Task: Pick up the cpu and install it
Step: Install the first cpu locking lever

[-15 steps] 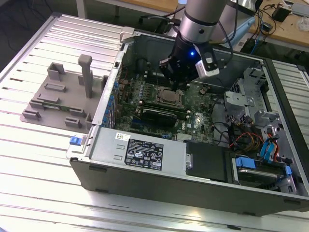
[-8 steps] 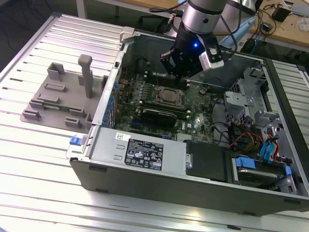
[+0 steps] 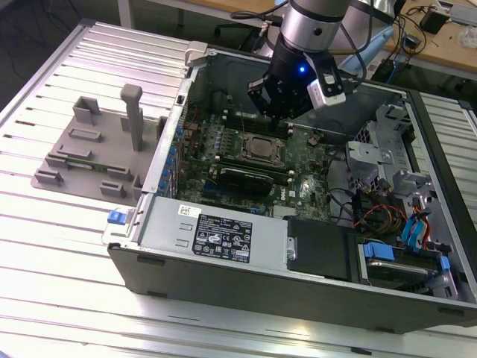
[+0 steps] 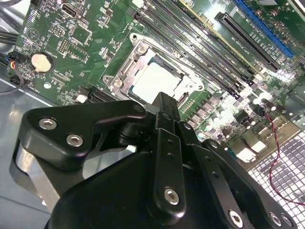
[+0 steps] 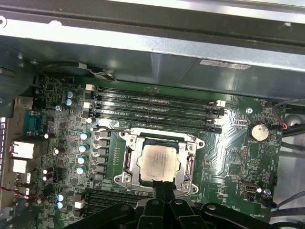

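sitting in the socket [image 5: 125, 162], square cpu [image 5: 161, 162], dull silver top; jaws pressed together nearby

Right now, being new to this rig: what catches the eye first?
The open computer case lying on the slatted table, with the arm's black gripper hanging over its green board. On that board, the silver cpu sits in its socket; a grey plastic stand lies on the exterior view's left.
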Motion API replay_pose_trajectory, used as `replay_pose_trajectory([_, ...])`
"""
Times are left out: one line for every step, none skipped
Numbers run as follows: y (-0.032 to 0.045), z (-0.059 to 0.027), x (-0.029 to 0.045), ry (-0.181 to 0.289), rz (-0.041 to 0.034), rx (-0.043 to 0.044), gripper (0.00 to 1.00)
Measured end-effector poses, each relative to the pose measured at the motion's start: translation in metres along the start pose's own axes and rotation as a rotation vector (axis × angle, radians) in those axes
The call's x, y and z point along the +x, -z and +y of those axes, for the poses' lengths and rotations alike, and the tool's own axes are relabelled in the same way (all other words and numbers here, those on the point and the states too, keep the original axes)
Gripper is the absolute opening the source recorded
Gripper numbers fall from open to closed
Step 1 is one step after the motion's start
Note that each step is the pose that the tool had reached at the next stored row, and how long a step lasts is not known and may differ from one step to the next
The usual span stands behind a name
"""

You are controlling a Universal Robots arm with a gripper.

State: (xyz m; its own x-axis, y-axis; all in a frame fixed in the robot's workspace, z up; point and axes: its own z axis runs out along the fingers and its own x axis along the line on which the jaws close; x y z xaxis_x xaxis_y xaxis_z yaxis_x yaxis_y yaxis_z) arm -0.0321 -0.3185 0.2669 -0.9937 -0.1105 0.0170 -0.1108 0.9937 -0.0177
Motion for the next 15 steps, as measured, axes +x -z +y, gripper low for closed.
replay_pose_trajectory([0.0000, 0.0000, 0.0000, 0.000, 0.0000, 0.0001, 0.11])
replay_pose_trajectory([0.0000, 0.0000, 0.0000, 0.000, 0.0000, 0.0001, 0.11])
replay_pose_trajectory([0.0001, 0.0000, 0.0000, 0.000, 0.0001, 0.0002, 0.11])
replay_pose_trajectory([0.0008, -0.0001, 0.0001, 0.000, 0.0004, 0.0007, 0.11])
replay_pose_trajectory([0.0018, -0.0001, 0.0001, 0.000, 0.0003, 0.0005, 0.11])
replay_pose_trajectory([0.0030, 0.0000, 0.0000, 0.000, 0.0000, 0.0001, 0.11])
replay_pose_trajectory([0.0057, -0.0001, 0.0001, 0.000, 0.0001, 0.0002, 0.11])
replay_pose_trajectory([0.0075, -0.0001, 0.0001, 0.000, 0.0001, 0.0003, 0.11])
replay_pose_trajectory([0.0118, -0.0002, 0.0002, 0.000, 0.0000, 0.0001, 0.11])
replay_pose_trajectory([0.0190, -0.0003, 0.0003, 0.000, 0.0001, 0.0003, 0.11])
replay_pose_trajectory([0.0216, -0.0004, 0.0004, 0.000, 0.0001, 0.0003, 0.11])
replay_pose_trajectory([0.0229, -0.0004, 0.0004, 0.000, 0.0000, 0.0002, 0.11])
replay_pose_trajectory([0.0249, -0.0004, 0.0004, 0.000, 0.0001, 0.0002, 0.11])
replay_pose_trajectory([0.0267, -0.0004, 0.0004, 0.000, 0.0000, 0.0002, 0.11])
replay_pose_trajectory([0.0280, -0.0004, 0.0005, 0.000, 0.0000, 0.0001, 0.11])
